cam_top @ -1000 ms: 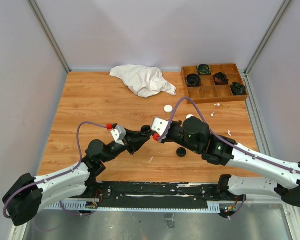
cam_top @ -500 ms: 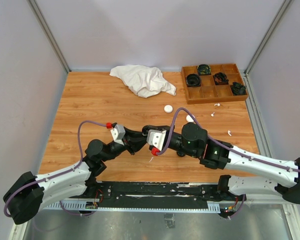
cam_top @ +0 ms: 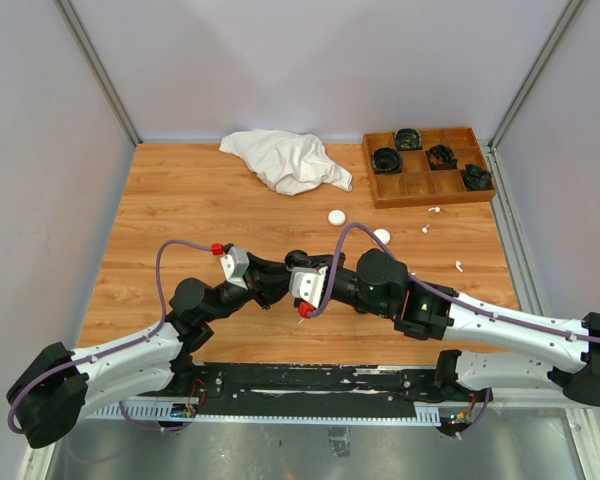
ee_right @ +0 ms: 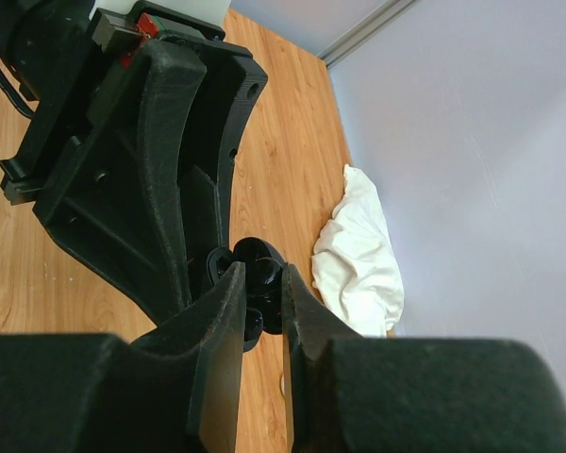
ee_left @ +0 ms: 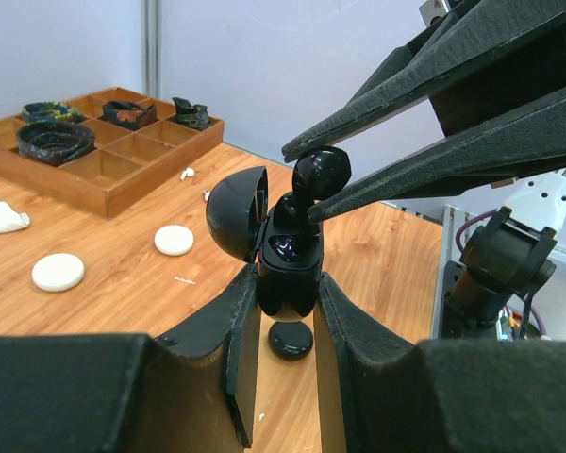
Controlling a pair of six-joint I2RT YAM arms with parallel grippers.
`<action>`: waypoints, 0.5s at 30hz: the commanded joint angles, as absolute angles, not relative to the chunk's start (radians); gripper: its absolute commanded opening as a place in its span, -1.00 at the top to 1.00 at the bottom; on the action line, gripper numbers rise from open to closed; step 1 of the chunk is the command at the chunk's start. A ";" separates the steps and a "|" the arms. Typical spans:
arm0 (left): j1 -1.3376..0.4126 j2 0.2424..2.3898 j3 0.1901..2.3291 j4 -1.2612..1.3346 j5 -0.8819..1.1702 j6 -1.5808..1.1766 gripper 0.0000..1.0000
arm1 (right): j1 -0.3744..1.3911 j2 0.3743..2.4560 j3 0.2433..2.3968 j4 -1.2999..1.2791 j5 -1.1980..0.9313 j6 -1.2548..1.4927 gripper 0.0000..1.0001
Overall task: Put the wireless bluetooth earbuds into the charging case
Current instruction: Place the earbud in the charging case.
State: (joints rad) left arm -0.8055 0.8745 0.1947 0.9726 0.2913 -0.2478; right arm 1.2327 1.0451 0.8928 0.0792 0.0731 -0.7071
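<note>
Left wrist: one black earbud, one case, two white pucks.

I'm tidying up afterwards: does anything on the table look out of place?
Yes. Tiny white earbuds lie scattered on the table beside the wooden tray, outside any case, and a white cloth sits crumpled at the back.

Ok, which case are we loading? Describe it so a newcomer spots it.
Look near the front middle of the wooden table. There the left claw holds a black case upright off the surface. Unlike the white round cases and black puck lying flat on the table, its lid is open, with the right claw pinching a black earbud at its mouth.
</note>
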 commanded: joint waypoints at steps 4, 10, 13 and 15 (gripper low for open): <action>-0.807 0.876 0.225 1.022 0.301 -0.261 0.98 | 1.249 1.049 0.878 0.121 0.082 -0.733 0.74; -0.807 0.875 0.227 1.034 0.287 -0.292 0.98 | 1.250 1.038 0.862 0.128 0.094 -0.743 0.74; -0.807 0.880 0.233 1.034 0.295 -0.304 0.98 | 1.252 1.039 0.858 0.130 0.095 -0.749 0.74; -0.807 0.883 0.236 1.036 0.300 -0.311 0.98 | 1.253 1.042 0.856 0.131 0.095 -0.751 0.74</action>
State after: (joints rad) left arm -0.8055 0.8776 0.1974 0.9791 0.2905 -0.2882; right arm 1.2396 1.0458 0.8730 0.1051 0.0792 -0.7319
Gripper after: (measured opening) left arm 0.293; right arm 0.187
